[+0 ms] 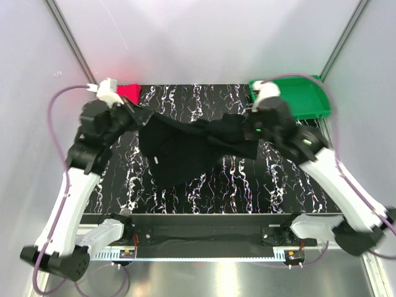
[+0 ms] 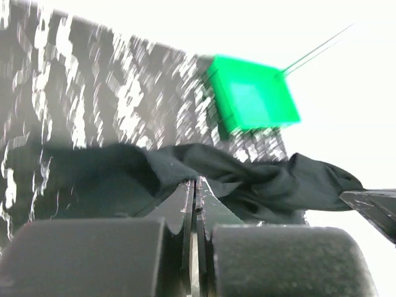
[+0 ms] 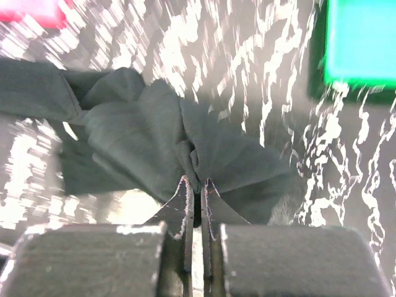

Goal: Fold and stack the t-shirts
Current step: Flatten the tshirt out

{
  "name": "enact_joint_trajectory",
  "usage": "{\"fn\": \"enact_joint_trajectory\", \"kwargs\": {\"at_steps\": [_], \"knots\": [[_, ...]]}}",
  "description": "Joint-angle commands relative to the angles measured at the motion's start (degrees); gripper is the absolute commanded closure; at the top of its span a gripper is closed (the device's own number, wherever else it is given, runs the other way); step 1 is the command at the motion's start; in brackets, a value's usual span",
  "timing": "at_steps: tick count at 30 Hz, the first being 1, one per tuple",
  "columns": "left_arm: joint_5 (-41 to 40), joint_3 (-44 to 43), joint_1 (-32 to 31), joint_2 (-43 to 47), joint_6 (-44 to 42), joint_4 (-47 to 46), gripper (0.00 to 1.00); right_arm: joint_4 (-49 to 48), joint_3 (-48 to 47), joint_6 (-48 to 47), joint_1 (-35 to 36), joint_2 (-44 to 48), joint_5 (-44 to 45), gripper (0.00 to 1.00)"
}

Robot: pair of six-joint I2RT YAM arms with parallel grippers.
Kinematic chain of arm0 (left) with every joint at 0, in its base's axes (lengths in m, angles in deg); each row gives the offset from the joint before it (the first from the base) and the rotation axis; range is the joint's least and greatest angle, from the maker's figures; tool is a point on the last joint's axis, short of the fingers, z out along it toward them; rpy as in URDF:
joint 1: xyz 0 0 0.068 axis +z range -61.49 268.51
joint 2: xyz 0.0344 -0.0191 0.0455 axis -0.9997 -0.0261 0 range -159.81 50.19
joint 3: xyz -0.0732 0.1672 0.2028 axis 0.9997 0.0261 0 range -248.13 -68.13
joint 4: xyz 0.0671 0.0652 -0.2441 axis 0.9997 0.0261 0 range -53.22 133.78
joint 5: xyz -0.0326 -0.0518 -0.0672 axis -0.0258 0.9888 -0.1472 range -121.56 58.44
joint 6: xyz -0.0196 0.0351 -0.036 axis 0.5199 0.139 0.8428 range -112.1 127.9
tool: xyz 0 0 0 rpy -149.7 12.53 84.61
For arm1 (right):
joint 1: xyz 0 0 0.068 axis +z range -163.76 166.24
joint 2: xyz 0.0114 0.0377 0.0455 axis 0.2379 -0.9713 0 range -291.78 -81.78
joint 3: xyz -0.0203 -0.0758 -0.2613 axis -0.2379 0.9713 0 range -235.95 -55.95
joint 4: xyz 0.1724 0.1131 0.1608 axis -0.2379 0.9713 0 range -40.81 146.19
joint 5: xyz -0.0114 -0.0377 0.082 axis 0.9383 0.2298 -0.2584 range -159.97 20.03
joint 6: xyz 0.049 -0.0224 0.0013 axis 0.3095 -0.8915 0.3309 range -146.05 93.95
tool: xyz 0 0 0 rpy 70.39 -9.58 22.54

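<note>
The black t-shirt [image 1: 185, 148] hangs stretched between my two grippers above the table, its lower part drooping onto the surface. My left gripper [image 1: 141, 119] is shut on its left end; in the left wrist view the cloth [image 2: 142, 170] is pinched at the fingertips [image 2: 195, 181]. My right gripper [image 1: 247, 127] is shut on its right end; in the right wrist view bunched cloth [image 3: 142, 136] is pinched at the tips [image 3: 196, 180]. The pinkish-red t-shirt [image 1: 129, 93] lies at the back left corner, mostly hidden behind my left arm; it also shows in the right wrist view [image 3: 31, 11].
A green plastic tray [image 1: 303, 99] stands at the back right, also seen in the left wrist view [image 2: 253, 102] and the right wrist view [image 3: 362, 43]. The table [image 1: 247, 185] has a black marbled surface. White walls enclose the sides and back.
</note>
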Motion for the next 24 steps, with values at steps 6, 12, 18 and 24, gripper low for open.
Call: {"fn": "enact_joint_trajectory", "kwargs": {"at_steps": [6, 12, 18, 24], "knots": [[-5.7, -15.7, 0.0, 13.2, -8.4, 0.5, 1.00, 1.1, 6.3, 8.2, -0.2, 23.6, -6.2, 1.00], [-9.3, -21.6, -0.1, 18.8, -8.9, 1.9, 1.00, 1.8, 13.1, 15.9, -0.3, 35.1, -11.5, 1.00], [-9.6, -29.8, -0.1, 17.6, -12.8, 3.9, 1.00, 2.9, 15.9, 15.5, -0.2, 37.7, -8.4, 1.00], [-9.6, -33.5, -0.2, 14.3, -13.2, 4.2, 1.00, 0.9, 13.1, 11.0, -0.2, 32.4, -6.0, 1.00]]}}
